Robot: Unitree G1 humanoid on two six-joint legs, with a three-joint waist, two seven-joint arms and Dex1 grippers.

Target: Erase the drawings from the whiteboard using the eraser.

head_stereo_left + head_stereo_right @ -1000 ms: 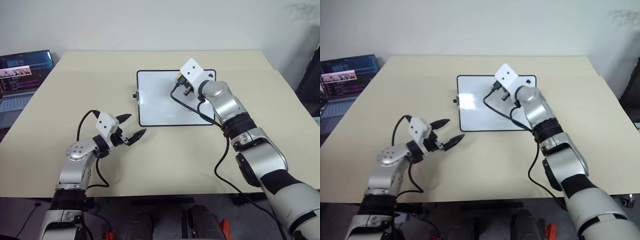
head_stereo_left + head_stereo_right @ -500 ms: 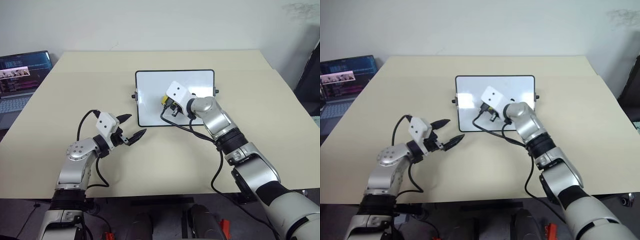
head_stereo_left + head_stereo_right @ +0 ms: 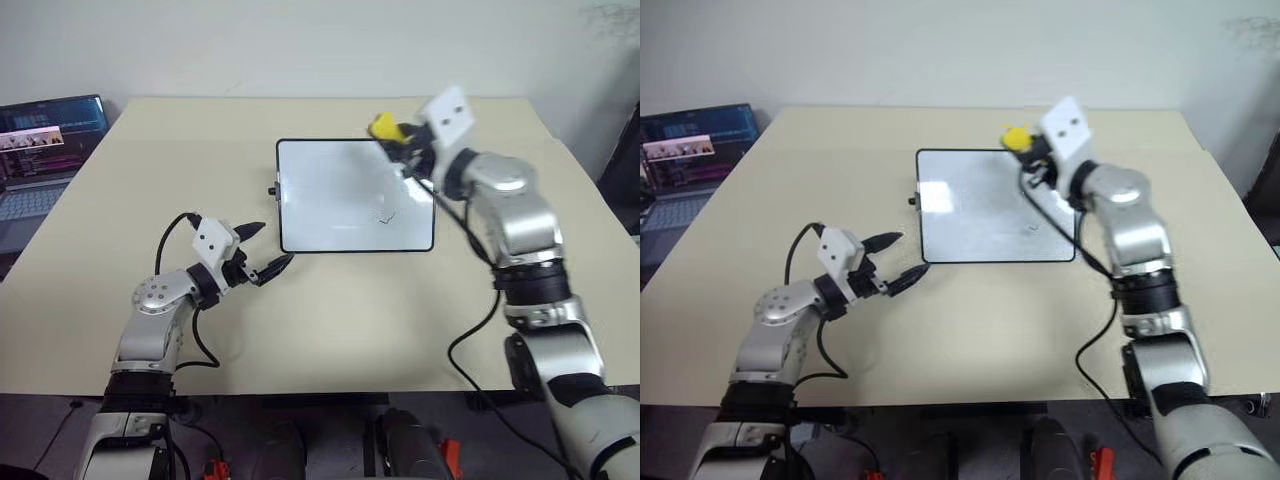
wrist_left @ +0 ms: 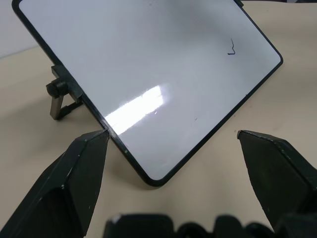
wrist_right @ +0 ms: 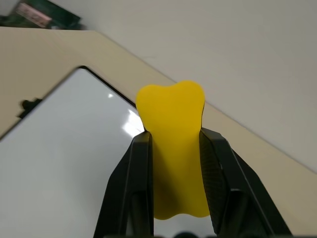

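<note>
Nearest, the left gripper (image 3: 263, 252) hovers with fingers spread, empty, off the whiteboard's (image 3: 330, 190) seven o'clock corner. On the glossy white, black-framed board one thin zigzag drawing (image 3: 386, 217) is left toward four o'clock; the rest looks clean, so one pass seemingly remains. Beyond, at one o'clock, the right gripper (image 3: 398, 139) pinches the yellow eraser (image 3: 384, 126) above the board.

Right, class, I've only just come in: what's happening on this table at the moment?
A two-armed robot is cleaning a small whiteboard lying on a beige table. Its right hand is shut on a yellow eraser, held above the board's far right corner. One small dark mark is left on the right side of the board, so the job is not finished. The left hand hangs open near the board's near left corner, holding nothing. A laptop sits off to the left.
</note>
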